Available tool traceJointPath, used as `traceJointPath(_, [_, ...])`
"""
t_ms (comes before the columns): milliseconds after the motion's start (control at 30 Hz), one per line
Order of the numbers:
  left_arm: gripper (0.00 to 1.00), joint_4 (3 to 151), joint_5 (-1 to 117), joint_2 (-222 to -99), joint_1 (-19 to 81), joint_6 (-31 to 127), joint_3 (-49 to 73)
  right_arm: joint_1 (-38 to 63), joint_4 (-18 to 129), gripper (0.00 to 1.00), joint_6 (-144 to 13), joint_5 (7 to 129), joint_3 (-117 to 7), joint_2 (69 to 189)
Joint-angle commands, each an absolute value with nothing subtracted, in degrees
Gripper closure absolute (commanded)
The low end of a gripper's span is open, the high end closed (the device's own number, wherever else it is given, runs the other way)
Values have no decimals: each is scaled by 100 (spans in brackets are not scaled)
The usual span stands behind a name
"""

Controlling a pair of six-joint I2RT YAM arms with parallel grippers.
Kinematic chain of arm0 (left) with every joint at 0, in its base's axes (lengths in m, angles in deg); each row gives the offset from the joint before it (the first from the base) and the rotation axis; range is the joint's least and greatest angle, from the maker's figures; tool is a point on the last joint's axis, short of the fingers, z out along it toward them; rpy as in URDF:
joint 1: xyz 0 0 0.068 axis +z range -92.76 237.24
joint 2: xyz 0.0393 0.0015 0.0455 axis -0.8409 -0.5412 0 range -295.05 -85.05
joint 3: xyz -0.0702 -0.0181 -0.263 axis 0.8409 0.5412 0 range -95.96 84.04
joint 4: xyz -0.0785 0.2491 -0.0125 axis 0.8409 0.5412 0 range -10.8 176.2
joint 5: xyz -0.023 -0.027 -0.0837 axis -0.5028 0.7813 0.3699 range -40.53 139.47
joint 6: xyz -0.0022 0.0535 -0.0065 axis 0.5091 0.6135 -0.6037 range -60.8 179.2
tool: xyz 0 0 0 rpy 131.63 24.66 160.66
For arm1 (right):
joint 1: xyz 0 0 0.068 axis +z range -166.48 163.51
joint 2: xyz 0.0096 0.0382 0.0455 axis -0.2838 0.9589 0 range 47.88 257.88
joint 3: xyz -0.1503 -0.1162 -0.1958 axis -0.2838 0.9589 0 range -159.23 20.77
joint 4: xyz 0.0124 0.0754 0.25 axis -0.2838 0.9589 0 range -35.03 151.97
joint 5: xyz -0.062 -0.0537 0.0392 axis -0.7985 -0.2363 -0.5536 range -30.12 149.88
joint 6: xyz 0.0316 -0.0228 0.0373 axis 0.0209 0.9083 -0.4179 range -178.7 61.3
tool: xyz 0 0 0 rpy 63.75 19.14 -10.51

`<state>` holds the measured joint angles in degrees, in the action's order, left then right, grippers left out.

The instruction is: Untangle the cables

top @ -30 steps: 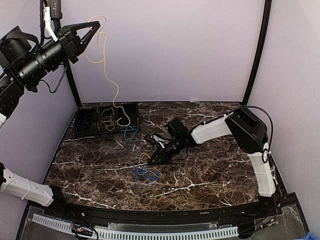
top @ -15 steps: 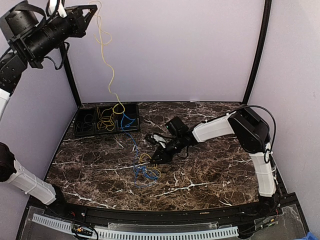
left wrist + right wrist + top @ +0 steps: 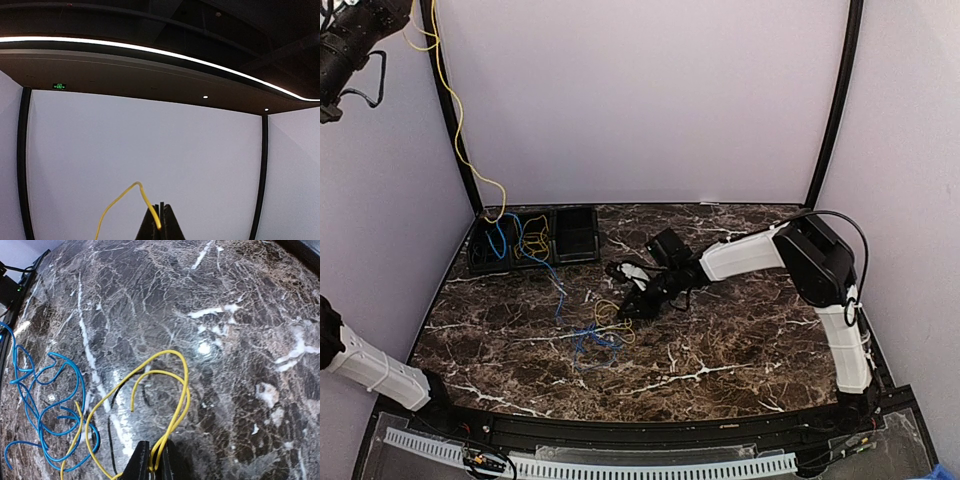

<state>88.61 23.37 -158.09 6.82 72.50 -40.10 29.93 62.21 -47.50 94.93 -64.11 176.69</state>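
The yellow cable (image 3: 457, 120) hangs from the top left corner down to the black tray. My left gripper (image 3: 161, 220) is raised high, facing the back wall, and is shut on the yellow cable's end (image 3: 131, 191). My right gripper (image 3: 626, 309) is low over the table's middle, shut on a loop of yellow cable (image 3: 183, 385). The blue cable (image 3: 558, 290) runs from the tray down to a loose tangle (image 3: 592, 340) left of the right gripper. It also shows in the right wrist view (image 3: 45, 410), with a yellow strand crossing it.
A black compartment tray (image 3: 576, 234) sits at the back left of the marble table (image 3: 740, 330), with a yellow bundle (image 3: 532, 240) in its middle part. Black frame posts (image 3: 835, 110) stand at the back corners. Purple walls enclose three sides.
My left arm has swung up and left, mostly out of the top view, pulling the yellow cable along. The blue cable has been dragged left toward the tray. The right gripper has closed further.
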Motion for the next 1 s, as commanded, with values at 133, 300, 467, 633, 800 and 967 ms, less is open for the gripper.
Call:
traceJointPath(133, [100,7483,832,-15645,664,9615,-3527,2813,7168,90,-4759,7501,-5943,17663])
traceJointPath(300, [100,7467,461,-15573,661,9931,-2945,2456,7253,91,-4617,7259,-5357,16953])
traceJointPath(467, [100,8732,452,-15694,662,9179,-2676,1905,7553,90,-4492,7003,-5066,16357])
traceJointPath(633, [100,9178,439,-15429,666,8372,-1873,1040,7783,89,-4394,7253,-4891,15959])
traceJointPath(800, [100,9348,1358,-14925,661,7019,-468,1292,7583,76,-3767,8593,-4642,15014])
traceJointPath(967, [100,8560,2237,-14509,661,5479,1724,2051,7435,59,-2886,8872,-4583,14648])
